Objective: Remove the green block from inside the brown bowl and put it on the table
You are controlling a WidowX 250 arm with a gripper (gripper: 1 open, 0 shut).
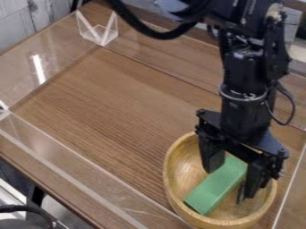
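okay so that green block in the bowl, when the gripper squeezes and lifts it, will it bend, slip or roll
The green block looks solid and flat-sided, so probably stiff, unlikely to roll. It rests tilted against the brown bowl's curved wall, so it may slide if nudged. The open gripper straddles it; smooth faces could slip slightly.

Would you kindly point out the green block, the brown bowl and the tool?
green block point(213, 191), camera view, lower visible face.
brown bowl point(174, 159), camera view, left rim.
tool point(239, 175), camera view, between its fingertips.
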